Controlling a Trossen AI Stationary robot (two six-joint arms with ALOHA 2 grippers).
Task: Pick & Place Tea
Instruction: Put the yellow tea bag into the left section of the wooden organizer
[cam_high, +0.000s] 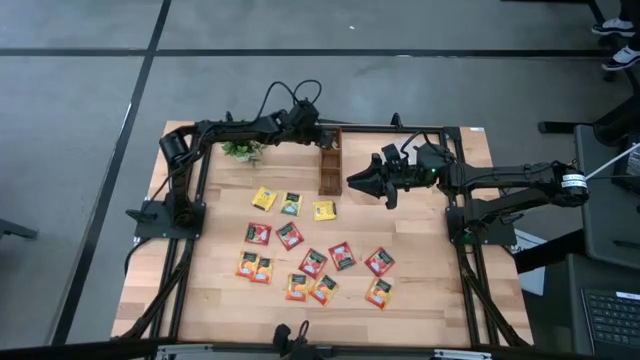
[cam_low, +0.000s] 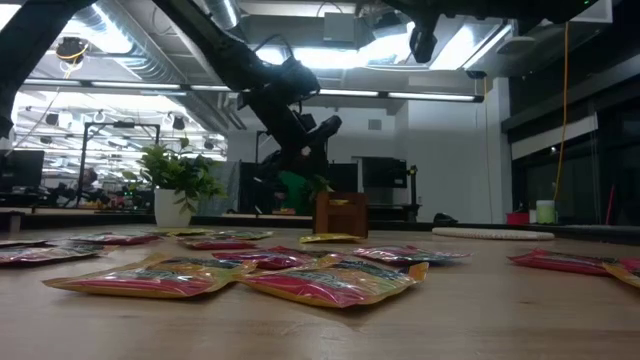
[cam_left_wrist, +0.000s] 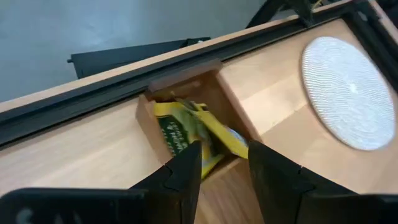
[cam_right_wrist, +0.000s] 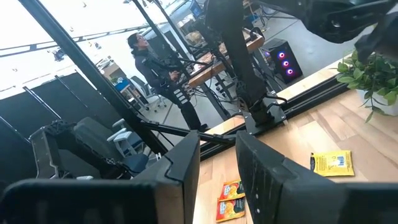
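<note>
Left pincer (cam_left_wrist: 224, 158) part-open, seemingly empty, above sachet-filled box (cam_left_wrist: 186, 118) on wooden table (cam_high: 420, 300)

Non-task stuff: wooden table (cam_high: 420, 300) with black frame rails (cam_high: 470, 280) along its edges, centre of the high view. Small green potted plant (cam_high: 243, 150) at the table's upper left; white pot in the low view, left of centre. Brown wooden box (cam_high: 330, 162) with compartments at upper centre. Round pale woven mat (cam_left_wrist: 345, 93), right side of the left wrist view. Grey floor with dark lines (cam_high: 140, 90) around the table. Person in dark clothes (cam_right_wrist: 152, 59) standing in the room, upper centre of the right wrist view.
</note>
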